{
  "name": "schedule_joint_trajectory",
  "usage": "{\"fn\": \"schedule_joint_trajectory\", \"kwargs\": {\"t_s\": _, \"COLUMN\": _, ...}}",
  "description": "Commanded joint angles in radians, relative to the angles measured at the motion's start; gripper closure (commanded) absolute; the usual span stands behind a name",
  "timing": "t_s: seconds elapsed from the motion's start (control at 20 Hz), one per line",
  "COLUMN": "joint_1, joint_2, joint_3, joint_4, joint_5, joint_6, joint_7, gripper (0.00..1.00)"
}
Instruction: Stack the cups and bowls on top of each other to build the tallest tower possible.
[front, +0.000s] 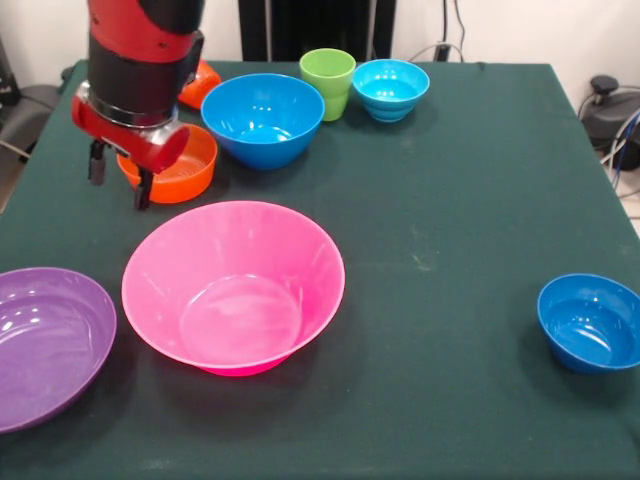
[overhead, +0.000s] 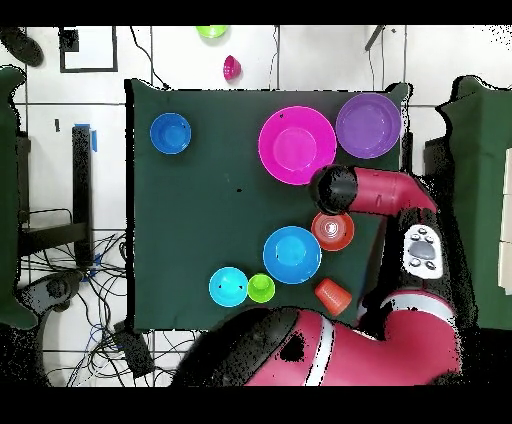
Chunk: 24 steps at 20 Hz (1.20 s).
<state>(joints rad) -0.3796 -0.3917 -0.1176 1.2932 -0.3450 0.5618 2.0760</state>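
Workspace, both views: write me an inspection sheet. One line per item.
Surface: table covered in dark green cloth, a few pale specks.
Job's things: pink bowl, purple bowl, blue bowl, cyan bowl, dark blue bowl, orange bowl and green cup all stand upright and separate; orange cup lies behind the arm, partly hidden. Nothing stacked.
Clutter: nothing seen on the table.
Gripper: gripper hangs beside the orange bowl's rim, holding nothing; fingers apart.
Cables: bundles on the floor beside the table.
Surroundings: tiled floor, a small pink object and a green object lie off the table.
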Motion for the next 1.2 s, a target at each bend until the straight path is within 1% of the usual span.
{"fn": "schedule_joint_trajectory", "kwargs": {"t_s": 0.05, "joint_1": 0.211, "joint_2": 0.133, "joint_3": -0.108, "joint_4": -0.087, "joint_5": -0.128, "joint_6": -0.073, "joint_7": 0.175, "gripper": 0.0}}
{"fn": "schedule_joint_trajectory", "kwargs": {"t_s": 0.15, "joint_1": 0.275, "joint_2": 0.155, "joint_3": -0.189, "joint_4": -0.108, "joint_5": -0.134, "joint_6": -0.05, "joint_7": 0.235, "gripper": 0.0}}
{"fn": "schedule_joint_trajectory", "kwargs": {"t_s": 0.2, "joint_1": 0.288, "joint_2": 0.149, "joint_3": -0.2, "joint_4": -0.104, "joint_5": -0.127, "joint_6": -0.038, "joint_7": 0.228, "gripper": 0.0}}
{"fn": "schedule_joint_trajectory", "kwargs": {"t_s": 0.25, "joint_1": 0.272, "joint_2": 0.127, "joint_3": -0.168, "joint_4": -0.076, "joint_5": -0.11, "joint_6": -0.053, "joint_7": 0.183, "gripper": 0.0}}
{"fn": "schedule_joint_trajectory", "kwargs": {"t_s": 0.3, "joint_1": 0.245, "joint_2": 0.095, "joint_3": -0.115, "joint_4": -0.034, "joint_5": -0.089, "joint_6": -0.081, "joint_7": 0.124, "gripper": 0.0}}
{"fn": "schedule_joint_trajectory", "kwargs": {"t_s": 0.35, "joint_1": 0.205, "joint_2": 0.064, "joint_3": -0.043, "joint_4": 0.006, "joint_5": -0.077, "joint_6": -0.111, "joint_7": 0.037, "gripper": 0.0}}
{"fn": "schedule_joint_trajectory", "kwargs": {"t_s": 0.4, "joint_1": 0.17, "joint_2": 0.042, "joint_3": 0.015, "joint_4": 0.038, "joint_5": -0.054, "joint_6": -0.113, "joint_7": -0.017, "gripper": 0.0}}
{"fn": "schedule_joint_trajectory", "kwargs": {"t_s": 0.45, "joint_1": 0.141, "joint_2": 0.03, "joint_3": 0.058, "joint_4": 0.066, "joint_5": -0.029, "joint_6": -0.117, "joint_7": -0.033, "gripper": 0.0}}
{"fn": "schedule_joint_trajectory", "kwargs": {"t_s": 0.5, "joint_1": 0.139, "joint_2": 0.025, "joint_3": 0.067, "joint_4": 0.063, "joint_5": -0.029, "joint_6": -0.105, "joint_7": -0.047, "gripper": 0.0}}
{"fn": "schedule_joint_trajectory", "kwargs": {"t_s": 0.65, "joint_1": 0.098, "joint_2": 0.022, "joint_3": 0.122, "joint_4": 0.056, "joint_5": -0.027, "joint_6": -0.097, "joint_7": -0.081, "gripper": 0.0}}
{"fn": "schedule_joint_trajectory", "kwargs": {"t_s": 0.9, "joint_1": 0.055, "joint_2": 0.018, "joint_3": 0.173, "joint_4": 0.037, "joint_5": -0.031, "joint_6": -0.062, "joint_7": -0.108, "gripper": 0.0}}
{"fn": "schedule_joint_trajectory", "kwargs": {"t_s": 1.05, "joint_1": -0.009, "joint_2": 0.037, "joint_3": 0.244, "joint_4": 0.033, "joint_5": -0.016, "joint_6": -0.035, "joint_7": -0.15, "gripper": 0.0}}
{"fn": "schedule_joint_trajectory", "kwargs": {"t_s": 1.2, "joint_1": -0.026, "joint_2": 0.036, "joint_3": 0.262, "joint_4": 0.019, "joint_5": -0.026, "joint_6": 0.009, "joint_7": -0.167, "gripper": 0.0}}
